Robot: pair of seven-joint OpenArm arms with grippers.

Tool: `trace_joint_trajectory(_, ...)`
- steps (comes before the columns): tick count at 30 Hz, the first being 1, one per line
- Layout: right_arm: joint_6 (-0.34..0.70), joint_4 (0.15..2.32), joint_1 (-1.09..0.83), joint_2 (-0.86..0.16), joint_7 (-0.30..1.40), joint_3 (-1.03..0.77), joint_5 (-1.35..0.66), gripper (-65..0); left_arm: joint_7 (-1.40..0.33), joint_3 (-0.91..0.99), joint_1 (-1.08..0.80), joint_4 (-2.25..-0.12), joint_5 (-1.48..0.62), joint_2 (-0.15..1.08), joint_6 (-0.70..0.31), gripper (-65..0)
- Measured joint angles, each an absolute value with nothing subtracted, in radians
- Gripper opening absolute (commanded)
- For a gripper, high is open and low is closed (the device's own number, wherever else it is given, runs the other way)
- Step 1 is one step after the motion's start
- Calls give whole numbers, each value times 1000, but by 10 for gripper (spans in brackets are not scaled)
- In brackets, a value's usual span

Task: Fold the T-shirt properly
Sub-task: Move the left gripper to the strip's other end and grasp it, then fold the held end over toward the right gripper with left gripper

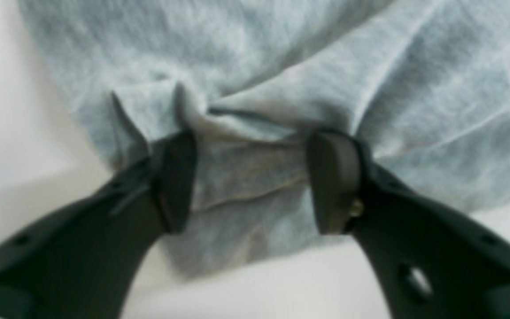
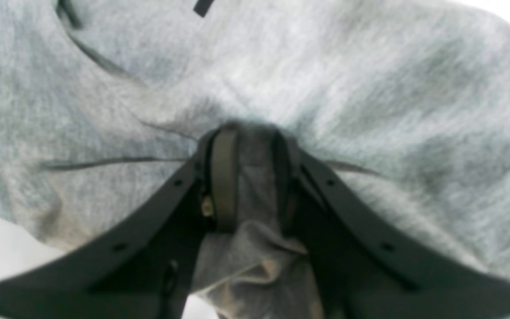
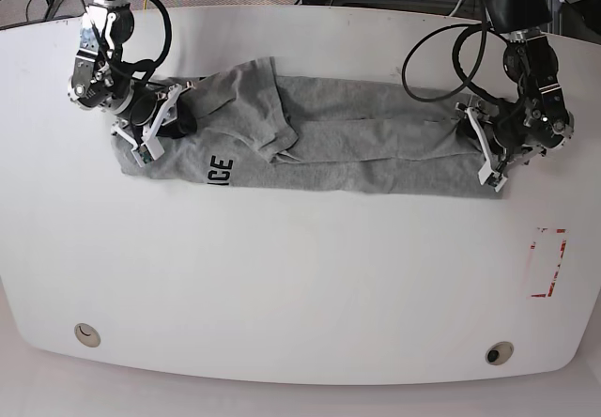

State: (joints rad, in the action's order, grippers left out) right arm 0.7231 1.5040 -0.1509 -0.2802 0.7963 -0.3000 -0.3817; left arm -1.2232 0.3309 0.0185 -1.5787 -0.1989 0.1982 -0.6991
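Your left tool (image 1: 250, 181) gapes wide over the shirt (image 3: 357, 149) hem; right tool (image 2: 248, 177) pinches shirt, on worktop (image 3: 300, 276).

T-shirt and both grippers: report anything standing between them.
Nothing visible does. The right gripper is shut on a bunch of the T-shirt at one end. The left gripper stands open with cloth lying between its fingers at the other end. The table around the shirt shows no obstacle.
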Motion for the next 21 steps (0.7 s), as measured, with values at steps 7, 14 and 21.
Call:
trace_joint_trajectory(7, 723, 1504, -151, -280, 796, -300, -381, -512, -1312, 494, 51, -1686, -293, 205, -698, -211)
trace_joint_trajectory(14, 723, 1504, -151, -280, 796, -300, -382, -512, -1318, 638, 83, -1618, -412, 217, -696, -211)
trace_joint_trajectory(21, 723, 1504, -152, -280, 795, -300, -379, -512, -1300, 661, 75, -1456, -477, 248, -696, -211)
